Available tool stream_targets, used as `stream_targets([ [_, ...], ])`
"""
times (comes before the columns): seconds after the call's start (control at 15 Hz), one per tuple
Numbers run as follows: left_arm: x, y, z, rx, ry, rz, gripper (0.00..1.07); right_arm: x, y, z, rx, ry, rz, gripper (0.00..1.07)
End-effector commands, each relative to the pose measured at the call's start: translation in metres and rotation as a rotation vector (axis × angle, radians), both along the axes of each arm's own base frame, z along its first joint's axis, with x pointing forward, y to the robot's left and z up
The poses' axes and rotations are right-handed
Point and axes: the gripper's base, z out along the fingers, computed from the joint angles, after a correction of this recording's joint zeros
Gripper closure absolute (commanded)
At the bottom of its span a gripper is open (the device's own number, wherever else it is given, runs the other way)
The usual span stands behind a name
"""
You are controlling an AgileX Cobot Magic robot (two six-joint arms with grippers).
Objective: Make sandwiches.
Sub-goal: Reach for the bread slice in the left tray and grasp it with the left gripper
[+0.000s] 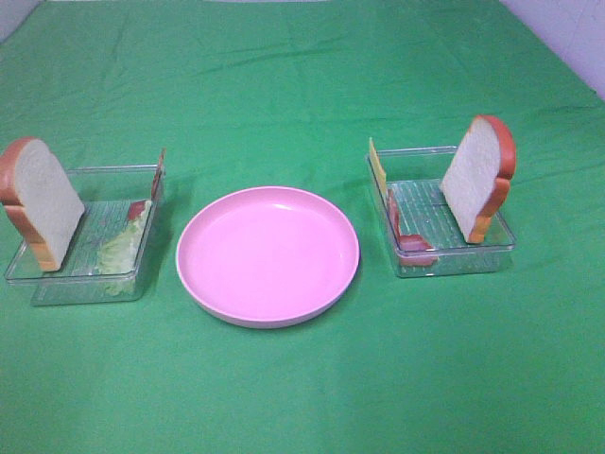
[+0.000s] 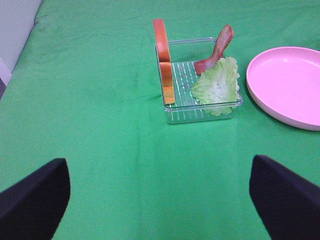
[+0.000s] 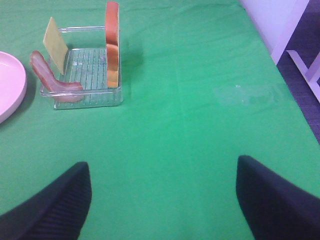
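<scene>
No stacked sandwiches show; their parts stand apart in two clear trays. The left tray (image 1: 57, 282) holds an upright bread slice (image 1: 40, 200) (image 2: 162, 60), a lettuce leaf (image 1: 123, 248) (image 2: 217, 86) and a leaning bacon strip (image 2: 217, 50). The right tray (image 1: 454, 265) holds an upright bread slice (image 1: 477, 178) (image 3: 112, 42), a cheese slice (image 1: 378, 168) (image 3: 55, 44) and a bacon strip (image 1: 406, 236) (image 3: 50, 80). My left gripper (image 2: 160, 195) and right gripper (image 3: 162, 200) are open and empty, each well short of its tray. Neither shows in the exterior high view.
A round pink plate (image 1: 267, 253) (image 2: 285, 82) lies bare between the trays. Green cloth (image 1: 302, 378) covers the table. The table's right edge and a white frame (image 3: 305, 60) show in the right wrist view.
</scene>
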Motion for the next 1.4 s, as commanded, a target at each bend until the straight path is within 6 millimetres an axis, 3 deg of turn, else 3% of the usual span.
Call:
stream_targets([
  [0.07, -0.0027, -0.0009, 0.0002, -0.005, -0.031, -0.006, 0.15, -0.0009, -0.0002, 0.0000, 0.005, -0.023, -0.010, 0.32],
  [1.4, -0.0027, -0.0009, 0.0002, -0.005, -0.031, -0.006, 0.15, -0.0009, -0.0002, 0.0000, 0.005, -0.023, -0.010, 0.32],
])
